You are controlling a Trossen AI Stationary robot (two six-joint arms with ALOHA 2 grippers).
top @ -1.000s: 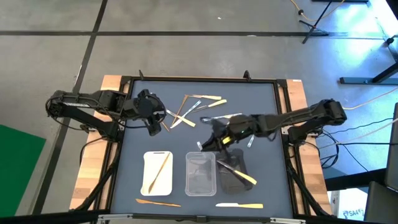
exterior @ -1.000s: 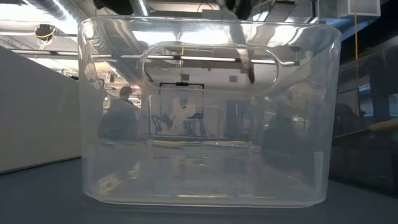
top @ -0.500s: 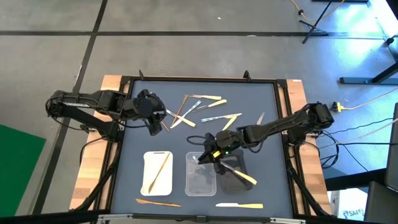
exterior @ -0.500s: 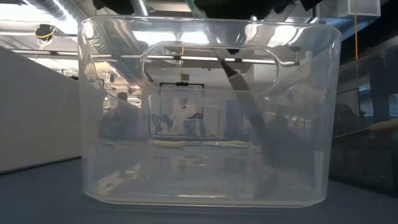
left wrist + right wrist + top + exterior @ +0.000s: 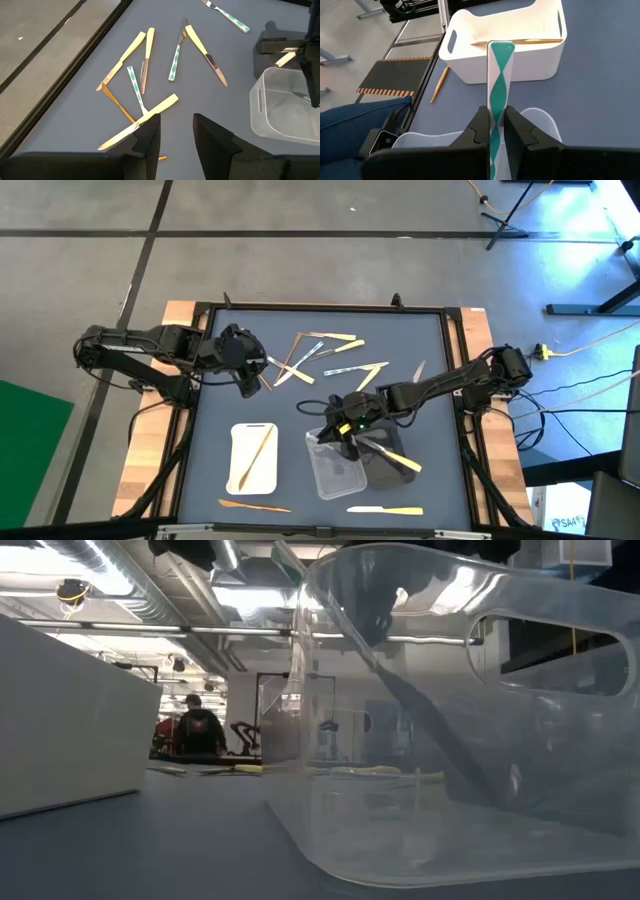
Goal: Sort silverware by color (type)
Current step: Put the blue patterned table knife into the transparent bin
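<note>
The left gripper (image 5: 176, 131) hangs open above scattered yellow and green-patterned utensils (image 5: 165, 55) on the table (image 5: 60, 105), near a clear tray (image 5: 285, 107).

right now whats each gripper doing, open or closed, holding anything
left gripper: open, empty, above the scattered utensils.
right gripper: closed on a green-and-white patterned utensil, over the clear tray.

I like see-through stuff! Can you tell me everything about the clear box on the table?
The clear tray looks like see-through plastic, rectangular with rounded corners, upright walls and an oval handle slot in an end wall. It sits on the grey table between the white tray and the black tray, turned askew instead of lined up with them. The right end effector, shut on a green-and-white utensil, is holding it still over the tray.
</note>
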